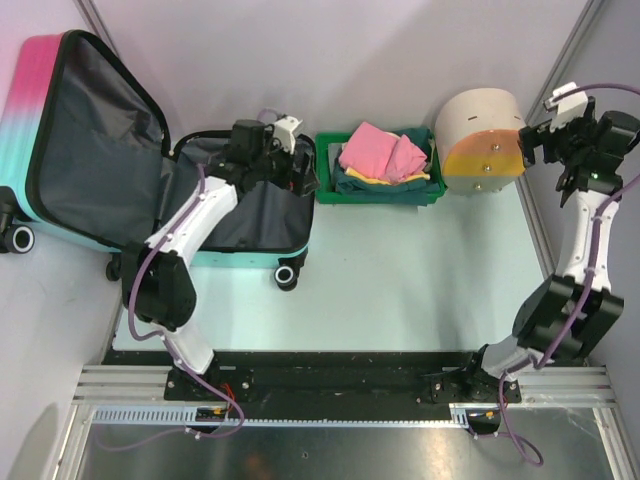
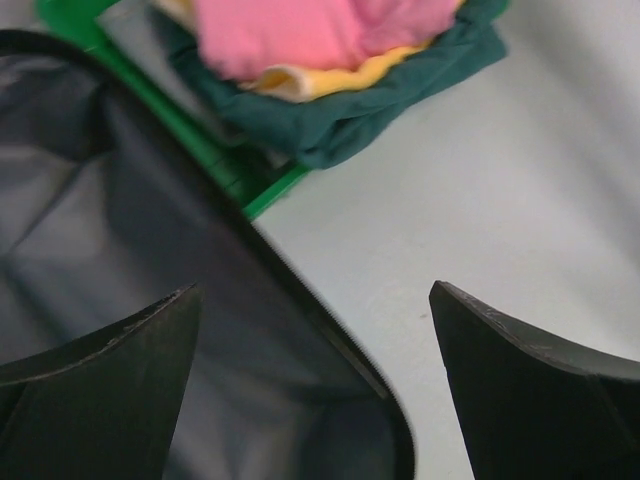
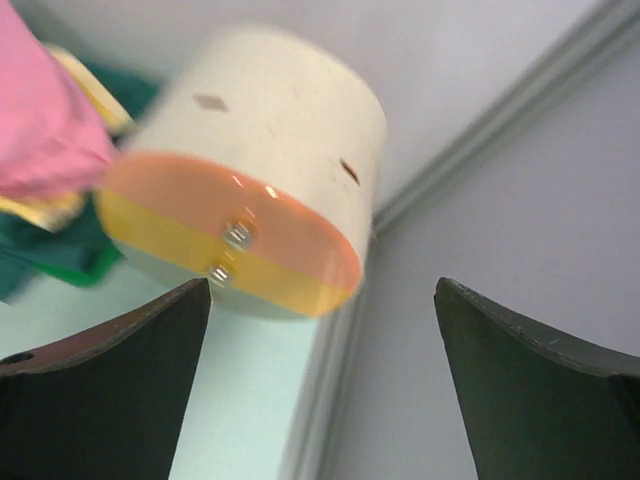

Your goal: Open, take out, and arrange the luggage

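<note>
The luggage (image 1: 90, 150) lies open at the left, its pink-to-teal lid propped up and the dark grey lining (image 2: 120, 200) of both halves showing. My left gripper (image 1: 297, 170) hangs over the right rim of the lower half, beside the green tray. In the left wrist view it (image 2: 313, 290) is open, with the black zipper edge (image 2: 330, 330) running between its fingers and nothing held. My right gripper (image 1: 533, 145) is at the far right, just beside the white-and-orange cylinder (image 1: 480, 140). It (image 3: 322, 285) is open and empty.
A green tray (image 1: 330, 190) with folded pink, yellow and dark green clothes (image 1: 385, 155) stands between the luggage and the cylinder. The tray rim (image 2: 215, 160) and clothes (image 2: 310, 30) lie just beyond my left fingers. Grey walls close in on the left, back and right.
</note>
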Available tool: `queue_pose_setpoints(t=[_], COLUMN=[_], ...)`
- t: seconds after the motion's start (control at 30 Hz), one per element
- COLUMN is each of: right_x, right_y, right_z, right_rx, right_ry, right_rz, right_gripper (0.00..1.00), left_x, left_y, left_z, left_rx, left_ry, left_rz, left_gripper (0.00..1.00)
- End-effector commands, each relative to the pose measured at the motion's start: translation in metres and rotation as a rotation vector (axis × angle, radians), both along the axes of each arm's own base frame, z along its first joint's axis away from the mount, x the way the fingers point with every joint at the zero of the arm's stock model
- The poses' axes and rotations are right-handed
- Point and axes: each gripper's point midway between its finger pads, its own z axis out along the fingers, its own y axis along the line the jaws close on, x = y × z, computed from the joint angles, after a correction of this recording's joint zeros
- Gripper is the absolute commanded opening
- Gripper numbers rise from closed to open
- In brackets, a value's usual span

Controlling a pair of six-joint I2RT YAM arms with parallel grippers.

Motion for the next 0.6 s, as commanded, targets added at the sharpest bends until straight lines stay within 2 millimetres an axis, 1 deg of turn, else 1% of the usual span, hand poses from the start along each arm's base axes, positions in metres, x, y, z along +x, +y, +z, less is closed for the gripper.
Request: queue_pose_setpoints(t=[0.0,0.03,0.07,0.1,0.13,0.17,0.2,0.23,0.27,0.3,0.33,0.37,0.4,0.43,0.47,0.53,0.57], right_x=[-0.028,-0.032,-0.035,-0.038,-0.041,-0.046,-0.056,-0.064,-0.075,-0.085,-0.098,-0.103,-0.110,-0.116,-0.118,-0.120,-0.121], right_y=[0.082,0.096,0.106,0.137,0.149,0.158,0.189,0.204,0.224,0.238,0.270,0.276,0.283,0.294,0.297,0.300,0.304], right_z=[0.044,0.041,0.040,0.022,0.013,0.005,-0.020,-0.029,-0.038,-0.059,-0.072,-0.080,-0.096,-0.101,-0.107,-0.124,-0.127], right_rx=[0.269,0.303,0.350,0.381,0.388,0.395,0.408,0.417,0.417,0.404,0.374,0.350,0.339,0.326,0.318,0.287,0.279], right_ry=[-0.036,-0.006,0.019,0.093,0.130,0.162,0.230,0.256,0.291,0.346,0.392,0.407,0.440,0.453,0.466,0.503,0.506], right_rz=[0.130,0.143,0.116,0.141,0.133,0.105,0.160,0.185,0.212,0.231,0.294,0.287,0.299,0.326,0.326,0.324,0.331], right_gripper=[1.00,1.00,1.00,1.00,1.00,1.00,1.00,1.00,1.00,1.00,1.00,1.00,1.00,1.00,1.00,1.00,1.00], left_x=[0.001,0.004,0.003,0.001,0.000,-0.005,-0.010,-0.014,-0.025,-0.032,-0.039,-0.051,-0.057,-0.061,-0.067,-0.073,-0.077], left_y=[0.066,0.078,0.091,0.099,0.106,0.116,0.119,0.120,0.121,0.120,0.119,0.117,0.116,0.114,0.113,0.111,0.112], left_z=[0.018,0.018,0.018,0.016,0.013,0.007,0.003,-0.002,-0.021,-0.023,-0.031,-0.047,-0.047,-0.050,-0.057,-0.058,-0.064], left_rx=[0.173,0.204,0.237,0.265,0.286,0.323,0.335,0.345,0.354,0.345,0.336,0.324,0.310,0.291,0.283,0.260,0.266], left_ry=[-0.034,-0.044,-0.057,-0.057,-0.059,-0.063,-0.058,-0.051,-0.010,-0.002,0.023,0.072,0.080,0.102,0.125,0.144,0.160], left_rz=[0.122,0.164,0.189,0.206,0.219,0.223,0.220,0.215,0.197,0.190,0.184,0.165,0.166,0.174,0.171,0.178,0.179], left_gripper=[1.00,1.00,1.00,1.00,1.00,1.00,1.00,1.00,1.00,1.00,1.00,1.00,1.00,1.00,1.00,1.00,1.00])
